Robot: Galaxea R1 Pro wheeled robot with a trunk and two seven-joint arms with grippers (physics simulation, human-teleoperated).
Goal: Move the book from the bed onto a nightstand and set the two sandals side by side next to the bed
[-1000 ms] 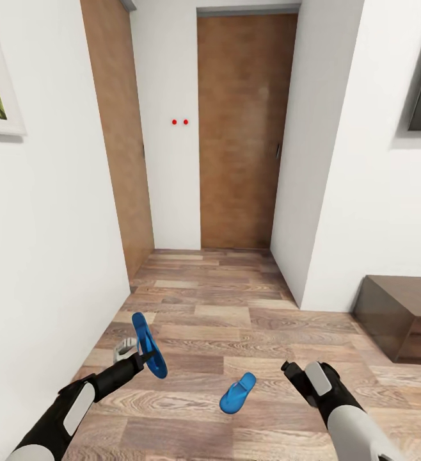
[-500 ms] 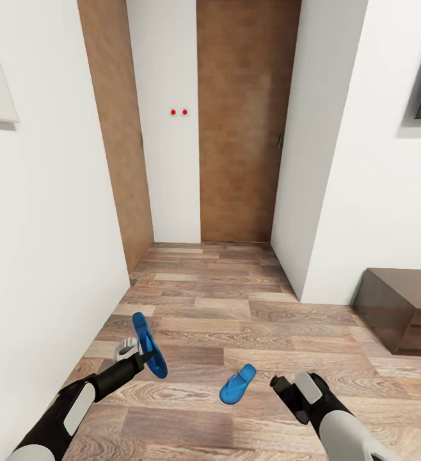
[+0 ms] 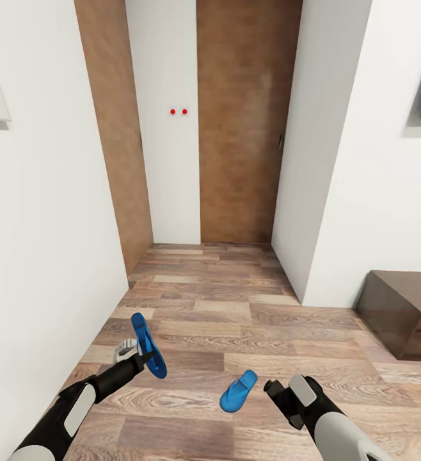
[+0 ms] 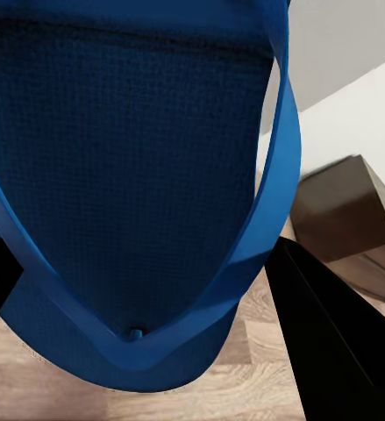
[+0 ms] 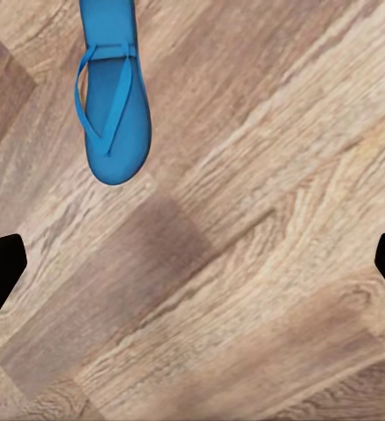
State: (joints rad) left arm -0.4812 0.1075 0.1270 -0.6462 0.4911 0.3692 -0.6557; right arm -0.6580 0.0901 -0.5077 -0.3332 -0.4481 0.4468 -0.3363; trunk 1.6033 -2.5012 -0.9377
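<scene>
Two blue sandals are in play. One hangs toe-down in the left gripper (image 3: 148,354), its fingers pinching the sandal (image 3: 148,346) above the plank floor (image 3: 236,307). Its twin, the second sandal (image 3: 238,392), lies flat on the floor just beside the right gripper (image 3: 276,392), whose fingers are spread wide and empty. A good pickup would bring that gripper directly over the sole, low, then close across its narrow middle, clear of the strap.
</scene>
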